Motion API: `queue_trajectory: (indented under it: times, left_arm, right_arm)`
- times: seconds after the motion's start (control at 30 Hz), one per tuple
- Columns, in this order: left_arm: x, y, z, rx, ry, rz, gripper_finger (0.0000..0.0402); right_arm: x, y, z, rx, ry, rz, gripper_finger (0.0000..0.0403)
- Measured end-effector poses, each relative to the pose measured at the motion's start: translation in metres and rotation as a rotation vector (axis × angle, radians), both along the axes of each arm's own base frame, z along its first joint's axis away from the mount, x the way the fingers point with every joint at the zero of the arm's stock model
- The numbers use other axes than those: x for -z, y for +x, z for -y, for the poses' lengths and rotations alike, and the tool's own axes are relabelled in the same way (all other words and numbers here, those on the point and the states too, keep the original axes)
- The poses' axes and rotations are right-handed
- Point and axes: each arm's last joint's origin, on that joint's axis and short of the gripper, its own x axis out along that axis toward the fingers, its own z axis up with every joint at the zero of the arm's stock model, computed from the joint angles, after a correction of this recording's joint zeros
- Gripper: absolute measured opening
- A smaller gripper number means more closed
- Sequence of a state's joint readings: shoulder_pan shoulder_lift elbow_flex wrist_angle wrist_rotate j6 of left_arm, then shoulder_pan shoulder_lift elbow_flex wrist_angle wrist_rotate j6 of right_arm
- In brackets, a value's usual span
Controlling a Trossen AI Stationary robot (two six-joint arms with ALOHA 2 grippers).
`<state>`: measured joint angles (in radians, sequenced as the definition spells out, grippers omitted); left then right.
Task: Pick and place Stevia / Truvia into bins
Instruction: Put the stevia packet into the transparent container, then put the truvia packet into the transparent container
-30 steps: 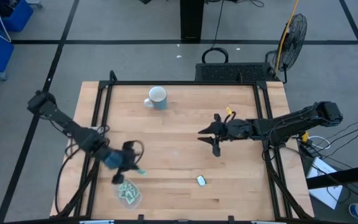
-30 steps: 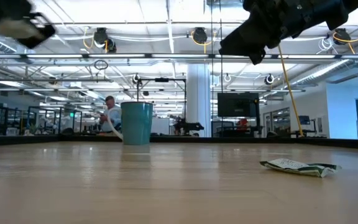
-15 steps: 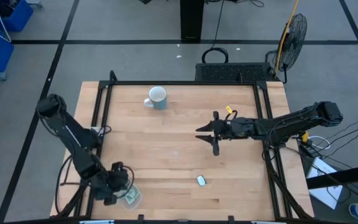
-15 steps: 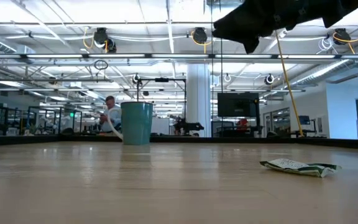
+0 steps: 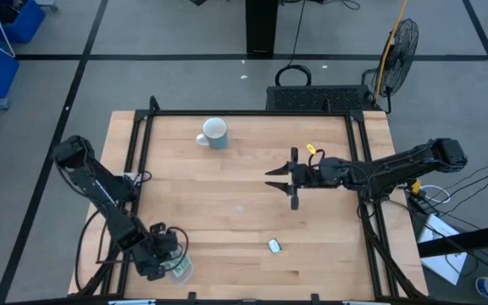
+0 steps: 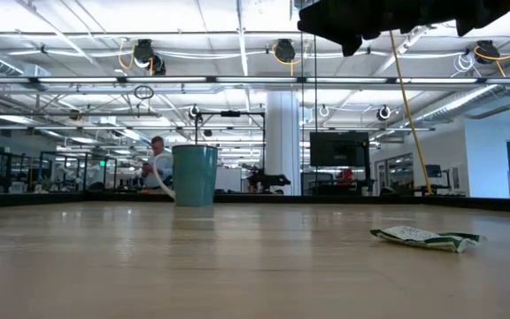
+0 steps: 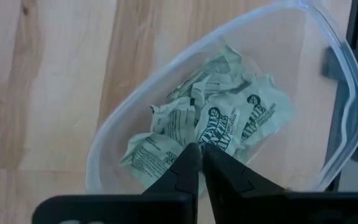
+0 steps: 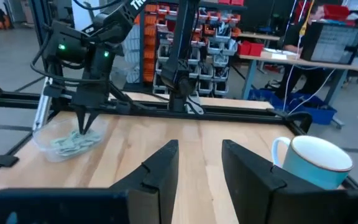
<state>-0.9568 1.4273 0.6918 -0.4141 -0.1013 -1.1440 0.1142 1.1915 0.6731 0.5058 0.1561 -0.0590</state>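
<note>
Several crumpled pale green and white Stevia packets point(image 7: 225, 124) lie heaped in the clear round bin point(image 7: 328, 81), which sits at the near left corner of the wooden table point(image 5: 244, 212). One more packet point(image 5: 274, 246) lies loose on the table near the front edge, right of centre, well apart from the bin; the low view shows it point(image 6: 428, 237) flat and wrinkled on the wood, detail the high view is too far off to give. Left gripper point(image 7: 199, 163) hangs directly over the bin, fingers nearly together with only a thin slit between them, tips just above the heap, nothing between them. The high view shows only the left gripper point(image 5: 161, 254) beside the bin's rim; the right wrist view shows it point(image 8: 86, 127) pointing straight down into the bin point(image 8: 67, 143). Right gripper point(image 5: 280, 180) hovers over mid-table, fingers point(image 8: 160, 165) spread apart and empty, aimed toward the left side. White and pale blue mug point(image 5: 213, 133) stands upright near the far edge, left of centre; low view shows it point(image 6: 194, 175) against the room behind, where a person point(image 6: 158, 164) sits far off.
</note>
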Motion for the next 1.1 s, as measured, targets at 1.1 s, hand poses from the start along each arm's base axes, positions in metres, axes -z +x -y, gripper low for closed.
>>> queue_trajectory:
  times: [1.1]
  left_arm:
    - [-0.074, 0.031, -0.045, 0.064, 0.13, 0.493, 0.0061]
  right_arm:
    - [0.018, 0.045, -0.099, -0.071, -0.061, -0.527, 0.0116]
